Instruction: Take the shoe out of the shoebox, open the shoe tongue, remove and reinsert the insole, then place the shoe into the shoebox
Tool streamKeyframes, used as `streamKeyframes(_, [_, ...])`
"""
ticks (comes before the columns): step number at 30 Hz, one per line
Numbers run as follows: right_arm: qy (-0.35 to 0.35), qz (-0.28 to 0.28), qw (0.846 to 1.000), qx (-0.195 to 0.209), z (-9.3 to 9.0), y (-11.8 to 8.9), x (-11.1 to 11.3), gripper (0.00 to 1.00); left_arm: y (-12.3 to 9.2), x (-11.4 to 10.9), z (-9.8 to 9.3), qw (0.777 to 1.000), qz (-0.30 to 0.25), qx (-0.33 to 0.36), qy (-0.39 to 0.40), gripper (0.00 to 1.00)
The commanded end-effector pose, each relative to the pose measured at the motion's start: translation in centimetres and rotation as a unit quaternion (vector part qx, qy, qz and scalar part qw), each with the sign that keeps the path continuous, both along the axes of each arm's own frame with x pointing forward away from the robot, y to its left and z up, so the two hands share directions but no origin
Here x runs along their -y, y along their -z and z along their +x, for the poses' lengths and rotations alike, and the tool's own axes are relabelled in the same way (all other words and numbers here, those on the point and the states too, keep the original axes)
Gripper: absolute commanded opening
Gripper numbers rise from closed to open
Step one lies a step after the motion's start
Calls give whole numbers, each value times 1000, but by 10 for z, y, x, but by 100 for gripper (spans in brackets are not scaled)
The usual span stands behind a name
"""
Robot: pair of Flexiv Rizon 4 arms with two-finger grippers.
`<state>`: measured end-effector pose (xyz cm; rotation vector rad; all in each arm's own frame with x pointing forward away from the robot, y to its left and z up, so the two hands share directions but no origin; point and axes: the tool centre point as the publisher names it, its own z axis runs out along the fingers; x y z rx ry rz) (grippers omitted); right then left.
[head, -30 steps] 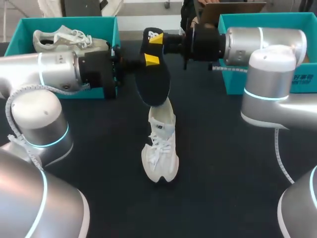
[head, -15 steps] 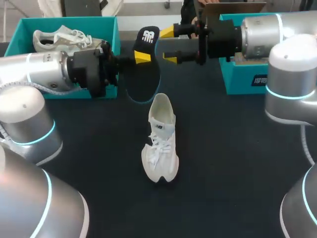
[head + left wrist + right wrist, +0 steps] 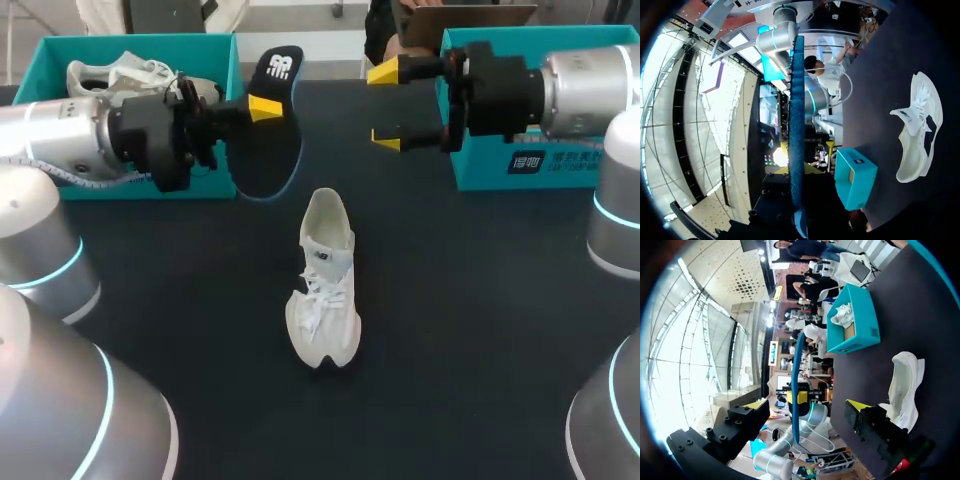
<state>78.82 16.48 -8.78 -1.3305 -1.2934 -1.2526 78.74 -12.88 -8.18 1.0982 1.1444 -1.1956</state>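
Black insole [image 3: 268, 140], head view: one, held on end off the table [image 3: 480, 330], at eleven o'clock from the loose shoe [image 3: 322, 285].
Head view, left gripper [image 3: 262, 106]: you have it clamped on the insole, with one yellow tip showing against it.
Head view, right gripper [image 3: 388, 106]: you have it spread wide with nothing in it, at one o'clock from the loose shoe and apart from the insole.
Head view, shoes: two, both white. The loose shoe lies on the dark table near the middle, and the second shoe [image 3: 125, 72] sits in the left shoebox [image 3: 222, 70].
Head view, shoeboxes: two, both teal. The left shoebox is at ten o'clock from the loose shoe, the right shoebox [image 3: 478, 168] at two o'clock.
Left wrist view: one insole [image 3: 797, 115], edge-on, runs ahead from between the left gripper [image 3: 797, 172] fingers. One loose shoe [image 3: 917, 135] lies off to the side, and one right shoebox [image 3: 855, 180] stands near it.
Right wrist view: the right gripper [image 3: 805, 410] fingers stand far apart, touching nothing. Ahead of them the insole [image 3: 796, 370] is edge-on, pinched by the left gripper [image 3: 799, 398]. The loose shoe [image 3: 902, 387] lies beside one finger. Beyond it is the left shoebox [image 3: 862, 335] with the second shoe [image 3: 844, 315] inside.
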Motion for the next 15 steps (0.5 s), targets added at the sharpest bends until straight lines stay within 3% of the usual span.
streamKeyframes(1, [0,-2,1000,-1,0,-1,-1,100,1,1,0,1000,-1,1,-1,0])
streamKeyframes(2, [0,-2,1000,-1,0,-1,-1,100,-2,0,-4,997,27,-79,4,0])
streamKeyframes(4, [0,-2,1000,-1,0,-1,-1,100,-7,0,-12,986,53,-160,10,0])
streamKeyframes(5, [0,-2,1000,-1,0,-1,-1,100,-9,1,-16,970,82,-229,13,0])
streamKeyframes(6, [0,-2,1000,-1,0,-1,-1,100,-11,0,-18,968,80,-235,25,0])
streamKeyframes(8, [0,-2,1000,-1,0,-1,-1,100,-14,1,-22,939,96,-330,24,0])
streamKeyframes(9, [0,-2,1000,-1,0,-1,-1,100,-15,2,-24,932,112,-343,21,0])
streamKeyframes(10, [0,-2,1000,-1,0,-1,-1,100,-14,2,-26,899,143,-414,21,0])
streamKeyframes(12, [0,-2,1000,-1,0,-1,-1,100,-13,0,-31,867,165,-469,13,0])
streamKeyframes(15, [0,-2,1000,-1,0,-1,-1,100,-12,-2,-37,786,181,-591,2,0])
